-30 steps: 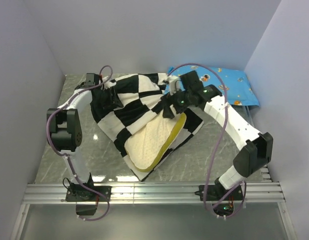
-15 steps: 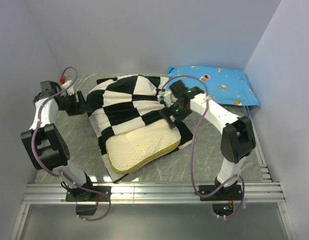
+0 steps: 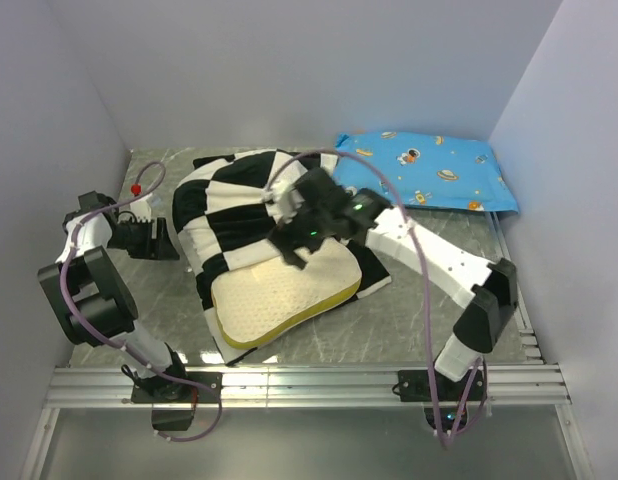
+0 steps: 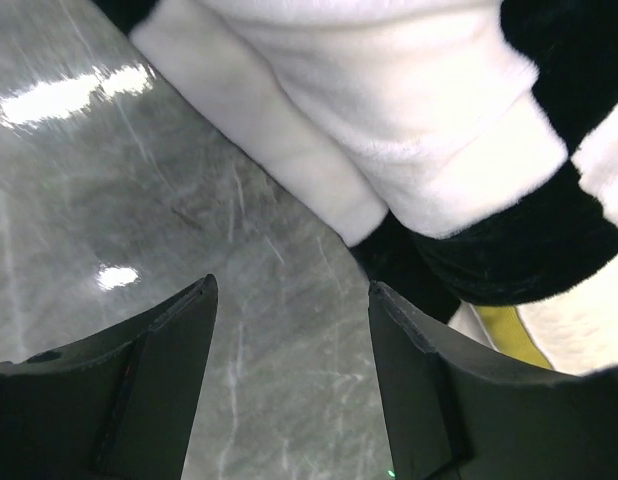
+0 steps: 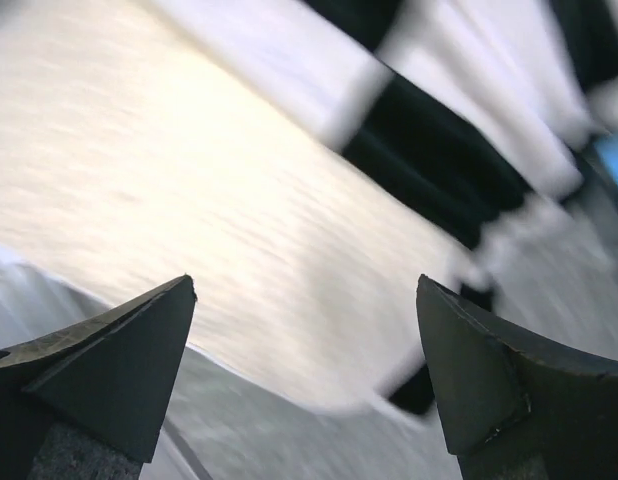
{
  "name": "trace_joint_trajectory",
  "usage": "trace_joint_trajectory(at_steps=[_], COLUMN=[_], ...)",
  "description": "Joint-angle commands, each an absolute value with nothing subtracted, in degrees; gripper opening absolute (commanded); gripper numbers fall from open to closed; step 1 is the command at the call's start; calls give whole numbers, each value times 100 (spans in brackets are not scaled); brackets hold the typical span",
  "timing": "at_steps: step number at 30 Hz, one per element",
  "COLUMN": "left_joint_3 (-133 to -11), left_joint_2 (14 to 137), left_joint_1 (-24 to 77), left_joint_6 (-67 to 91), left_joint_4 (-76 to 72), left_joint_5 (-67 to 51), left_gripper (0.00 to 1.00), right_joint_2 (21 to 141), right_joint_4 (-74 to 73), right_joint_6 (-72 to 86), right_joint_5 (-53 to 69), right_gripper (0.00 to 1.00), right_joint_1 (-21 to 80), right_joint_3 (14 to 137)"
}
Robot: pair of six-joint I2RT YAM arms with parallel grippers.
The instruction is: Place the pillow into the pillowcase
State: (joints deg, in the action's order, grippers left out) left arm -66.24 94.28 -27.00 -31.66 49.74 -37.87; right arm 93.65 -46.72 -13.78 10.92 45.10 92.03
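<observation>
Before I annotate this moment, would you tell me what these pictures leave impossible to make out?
Top view: how far the pillow reaches inside the pillowcase; the fabric and the right arm cover its far part.
Right wrist view: the pillow's texture and emblem; motion blur smears everything.
Left wrist view: most of the pillowcase, cut off by the top and right edges; only a yellow sliver and part of the cream top of the pillow show.
</observation>
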Motion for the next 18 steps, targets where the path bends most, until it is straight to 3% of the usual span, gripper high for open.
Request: trace_joint_trajectory(at_steps=[1,8,12,13,14,17,18], left_joint_3=[-6540,-6030,-5810,-5775,-5722,-5450,-5327], left_joint_2=[9053,8526,8429,8420,8420,8472,8516], left_joint_1=[-2716,-2698,-2558,-2488,-2313,-1918,-1846], left_joint_6=[-3393,-3647,-3972,-4042,-4113,-4236,-4262], left_joint_4=[4545,4307,4123,4070,3861,3456,3150], left_joint_5=[-4122,-4087,-4069,-4069,-4035,-3806,-3771], left_gripper=[68,69,71,72,73,74,74], right_joint_2=[9895,11528,12216,12321,12496,12411,12323], right_joint_4=[-4061,-4033,-3947,-3877,-3780,-3525,-3464], right_joint_6=[-669,621,1106,1142,1221,1099,1099], right_joint_5=[1022,965,1615,1774,1932,1978,2134], right_gripper=[98,99,95,89,71,44,17], right_joint_1=[5245,6002,6003,5951,5794,5486,5397], right_joint_3=[9623,10994,10382,10197,9891,9467,9344])
